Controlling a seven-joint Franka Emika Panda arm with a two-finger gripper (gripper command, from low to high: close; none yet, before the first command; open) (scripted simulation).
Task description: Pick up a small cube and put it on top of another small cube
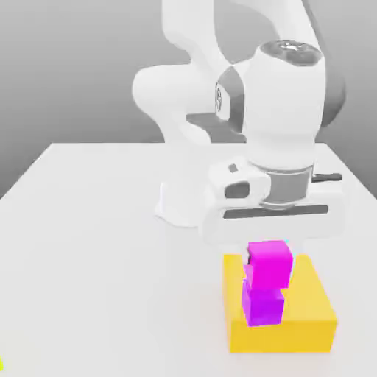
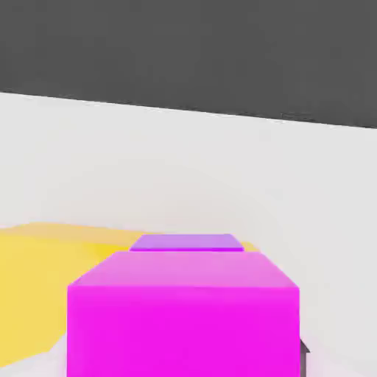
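The small cube (image 1: 269, 263), bright magenta, sits on top of another small cube (image 1: 262, 307), the darker purple-violet one, shifted a little toward the exterior view's right. Both stand stacked on a large yellow block (image 1: 313, 313). My gripper (image 1: 269, 269) hangs straight down over the stack, its white hand just above the magenta cube and around it. In the hand view the magenta cube (image 2: 184, 316) is very close, with the top of the purple cube (image 2: 188, 242) just past it and the yellow block (image 2: 44, 280) to one side.
The white table (image 1: 96, 243) stretches wide on the exterior view's left. The arm's white base (image 1: 184, 195) stands behind the stack. A sliver of something yellow (image 1: 1, 363) shows at the lower left edge.
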